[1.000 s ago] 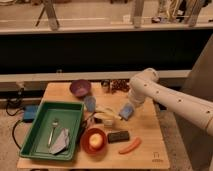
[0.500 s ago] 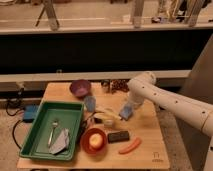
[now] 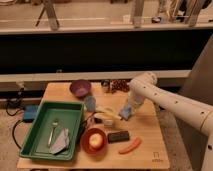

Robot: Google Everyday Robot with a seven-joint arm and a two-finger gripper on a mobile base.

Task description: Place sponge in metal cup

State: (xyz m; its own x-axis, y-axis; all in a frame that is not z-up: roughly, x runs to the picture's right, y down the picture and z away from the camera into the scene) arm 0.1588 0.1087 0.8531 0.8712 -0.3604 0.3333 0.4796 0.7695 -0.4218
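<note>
Hanging over the right half of the light wooden table [image 3: 152, 142], the gripper [image 3: 126, 111] at the end of the white robot arm [image 3: 167, 100] was seen closing above the small blue sponge [image 3: 124, 115]. The sponge lay on the tabletop, right of the yellow banana [image 3: 107, 114] and well apart from the pale metal cup [image 3: 90, 103], which stood upright between the purple round bowl [image 3: 80, 88] and the red bowl holding a yellow fruit [image 3: 94, 141]. The sponge's long axis appeared tilted, running from upper right to lower left, though this could not be told with certainty. Compared with a second ago, the arm's elbow had been shifted slightly to the left and lowered, and the sponge had stayed where it lay. The green plastic tray [image 3: 35, 147] and the cup had not been moved.
</note>
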